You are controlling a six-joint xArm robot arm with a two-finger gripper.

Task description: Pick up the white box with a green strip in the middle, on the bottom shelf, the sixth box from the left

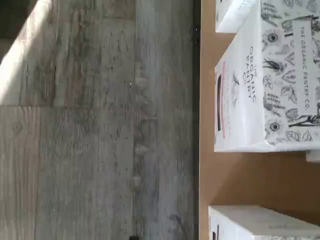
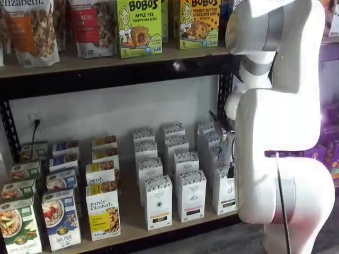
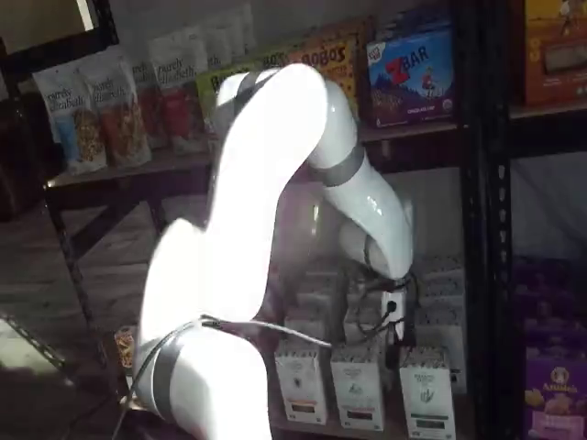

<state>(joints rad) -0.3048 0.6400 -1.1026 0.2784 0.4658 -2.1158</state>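
Observation:
The white box [image 2: 224, 191] stands at the front of the rightmost column of white cartons on the bottom shelf [image 2: 132, 225]. It also shows in a shelf view [image 3: 426, 392], where its front mark looks greenish. The gripper [image 2: 229, 159] hangs over that column, behind the front carton, half hidden by the arm. It also shows in a shelf view [image 3: 389, 312]. No gap between its fingers can be made out. The wrist view shows a like carton with a pinkish strip [image 1: 250, 95] on the tan board [image 1: 250, 180], and a corner of another carton [image 1: 234, 15] beside it.
The white arm [image 2: 275, 116] fills the right of a shelf view and hides the shelf's right end. Two more columns of white cartons [image 2: 158, 203] and cereal boxes [image 2: 103, 211] stand to the left. The upper board [image 2: 106, 63] carries bags and Bobo's boxes. Grey plank floor [image 1: 100, 125] lies before the shelf.

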